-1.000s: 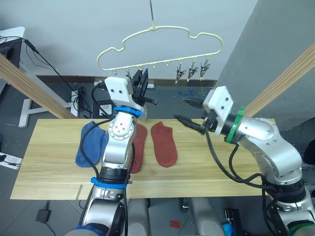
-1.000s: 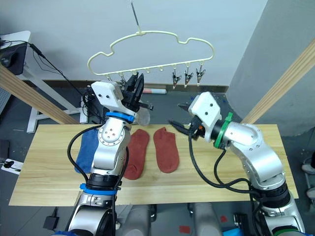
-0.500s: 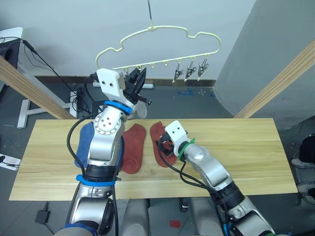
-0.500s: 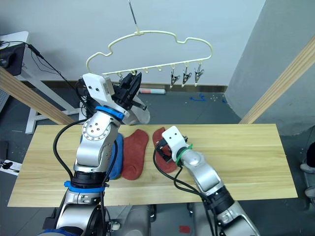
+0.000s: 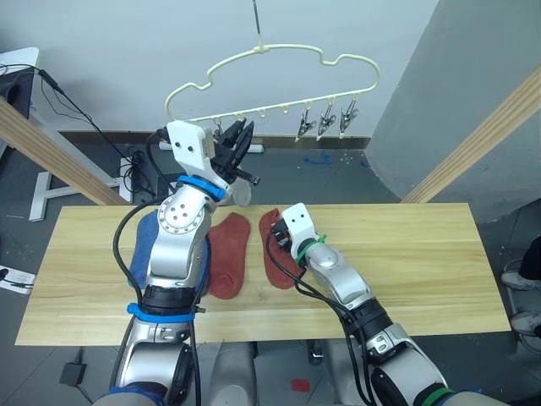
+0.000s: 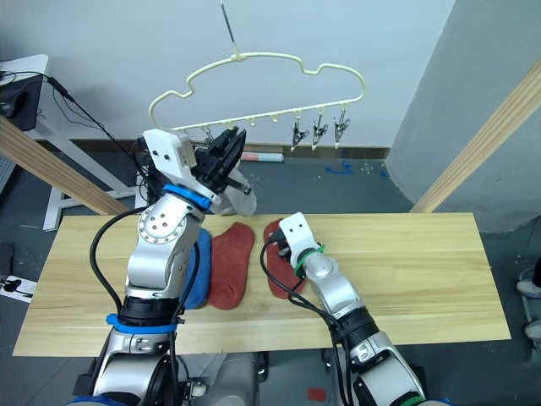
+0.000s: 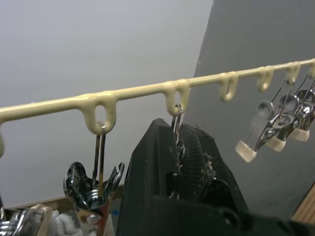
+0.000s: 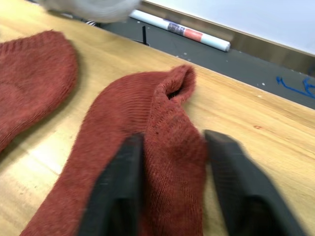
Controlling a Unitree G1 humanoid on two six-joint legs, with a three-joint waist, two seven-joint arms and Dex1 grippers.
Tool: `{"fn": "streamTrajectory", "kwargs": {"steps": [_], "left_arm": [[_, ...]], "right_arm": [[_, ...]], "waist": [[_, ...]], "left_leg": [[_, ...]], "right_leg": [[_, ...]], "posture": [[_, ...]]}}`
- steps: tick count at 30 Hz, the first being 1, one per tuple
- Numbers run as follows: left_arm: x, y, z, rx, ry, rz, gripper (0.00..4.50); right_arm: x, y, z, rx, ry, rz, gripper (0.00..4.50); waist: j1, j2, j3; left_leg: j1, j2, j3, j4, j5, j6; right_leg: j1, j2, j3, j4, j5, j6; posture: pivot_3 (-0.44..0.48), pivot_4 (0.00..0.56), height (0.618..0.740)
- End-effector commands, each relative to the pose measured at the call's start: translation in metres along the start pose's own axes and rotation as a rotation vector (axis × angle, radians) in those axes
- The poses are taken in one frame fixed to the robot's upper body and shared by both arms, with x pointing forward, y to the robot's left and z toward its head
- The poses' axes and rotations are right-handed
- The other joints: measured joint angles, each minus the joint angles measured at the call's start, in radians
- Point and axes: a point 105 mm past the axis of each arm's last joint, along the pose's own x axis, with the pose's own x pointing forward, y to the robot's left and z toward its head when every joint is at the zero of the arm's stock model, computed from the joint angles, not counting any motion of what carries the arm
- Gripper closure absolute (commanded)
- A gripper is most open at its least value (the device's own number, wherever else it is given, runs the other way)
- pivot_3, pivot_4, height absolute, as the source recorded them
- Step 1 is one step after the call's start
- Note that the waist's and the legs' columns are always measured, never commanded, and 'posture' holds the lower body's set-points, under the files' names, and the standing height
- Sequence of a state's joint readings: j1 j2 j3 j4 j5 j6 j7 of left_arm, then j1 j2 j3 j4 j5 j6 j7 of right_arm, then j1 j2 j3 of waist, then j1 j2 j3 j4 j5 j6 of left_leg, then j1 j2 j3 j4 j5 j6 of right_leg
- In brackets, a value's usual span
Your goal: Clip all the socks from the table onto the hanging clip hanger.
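My right gripper [image 8: 170,184] is down on the counter [image 5: 423,254], its fingers open on both sides of a red sock [image 8: 147,147] near the cuff. My left gripper [image 7: 179,152] is raised at the hanger [image 5: 270,76], closed on one clip [image 7: 175,123]. A second red sock [image 5: 226,254] and a blue sock [image 5: 142,245] lie beside it.

A lab or test room: bare white wall [image 5: 127,42], a grey partition panel [image 5: 473,76], and dark grey floor [image 5: 321,173] past the far edge of the plank table [image 5: 439,254]. Black cables [image 5: 76,106] and a white desk's legs [image 5: 46,182] sit beyond the table's far left corner.
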State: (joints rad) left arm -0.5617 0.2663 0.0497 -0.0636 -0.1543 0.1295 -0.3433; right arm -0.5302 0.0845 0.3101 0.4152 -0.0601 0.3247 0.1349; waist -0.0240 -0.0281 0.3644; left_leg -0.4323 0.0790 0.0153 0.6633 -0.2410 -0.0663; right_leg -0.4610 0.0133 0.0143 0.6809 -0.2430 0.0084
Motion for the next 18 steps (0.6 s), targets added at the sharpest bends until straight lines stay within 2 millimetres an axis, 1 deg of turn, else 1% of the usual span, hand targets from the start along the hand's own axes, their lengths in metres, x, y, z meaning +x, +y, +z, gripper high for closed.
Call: {"fn": "streamTrajectory", "kwargs": {"steps": [1,2,3,6,7,10,13,18], "left_arm": [[-0.003,0.001,0.014,-0.031,-0.032,-0.051,4.36],[-0.004,0.0,0.014,-0.055,-0.027,-0.069,4.36],[-0.005,0.0,0.016,-0.076,-0.023,-0.09,4.36],[-0.007,-0.006,0.024,-0.157,-0.022,-0.188,4.36],[-0.007,-0.007,0.027,-0.169,-0.026,-0.207,4.36],[-0.005,-0.001,0.033,-0.216,-0.019,-0.207,4.36],[-0.004,0.004,0.039,-0.237,-0.012,-0.227,4.36],[-0.005,0.0,0.044,-0.279,0.007,-0.277,4.36]], "right_arm": [[-0.004,0.007,0.0,-0.059,-0.02,0.042,4.07],[-0.006,0.009,0.007,-0.084,-0.047,0.057,4.39],[-0.008,0.01,0.015,-0.112,-0.08,0.072,4.5],[-0.02,0.015,0.043,-0.222,-0.186,0.133,4.5],[-0.023,0.016,0.048,-0.254,-0.208,0.147,4.5],[-0.033,0.018,0.064,-0.329,-0.263,0.185,4.5],[-0.043,0.016,0.087,-0.388,-0.332,0.196,4.5],[-0.048,0.015,0.109,-0.45,-0.39,0.204,4.5]], "waist": [[0.0,0.0,0.0],[0.0,0.0,0.0],[0.0,0.0,0.0],[0.0,0.0,0.0],[-0.001,0.0,0.0],[0.0,0.0,0.0],[0.0,0.0,0.0],[-0.001,0.0,0.0]], "left_leg": [[0.0,0.0,0.0,0.0,0.0,0.0],[0.0,0.0,0.0,0.0,0.0,0.0],[0.0,0.0,0.0,0.0,0.0,0.0],[0.0,0.0,0.001,0.0,0.0,0.0],[0.0,0.0,0.001,0.0,0.0,0.0],[0.0,0.0,0.0,0.0,0.0,0.0],[0.0,0.0,-0.001,0.0,0.0,0.0],[0.0,0.0,-0.001,0.0,0.001,-0.003]], "right_leg": [[0.0,0.0,0.0,0.0,0.0,0.0],[0.0,0.0,0.0,0.0,0.0,0.0],[0.0,0.0,0.0,0.0,0.0,0.0],[0.0,0.0,0.0,0.0,0.0,0.0],[0.0,0.0,0.0,0.0,0.0,0.0],[0.0,0.001,0.0,0.0,0.0,0.0],[0.0,0.001,0.0,0.0,0.0,0.0],[0.0,0.001,-0.001,0.0,0.0,0.0]], "posture": [[-0.003,0.382,0.703],[-0.004,0.382,0.703],[-0.004,0.382,0.703],[0.0,0.383,0.703],[0.0,0.383,0.703],[0.005,0.381,0.703],[0.004,0.376,0.703],[-0.007,0.376,0.703]]}}
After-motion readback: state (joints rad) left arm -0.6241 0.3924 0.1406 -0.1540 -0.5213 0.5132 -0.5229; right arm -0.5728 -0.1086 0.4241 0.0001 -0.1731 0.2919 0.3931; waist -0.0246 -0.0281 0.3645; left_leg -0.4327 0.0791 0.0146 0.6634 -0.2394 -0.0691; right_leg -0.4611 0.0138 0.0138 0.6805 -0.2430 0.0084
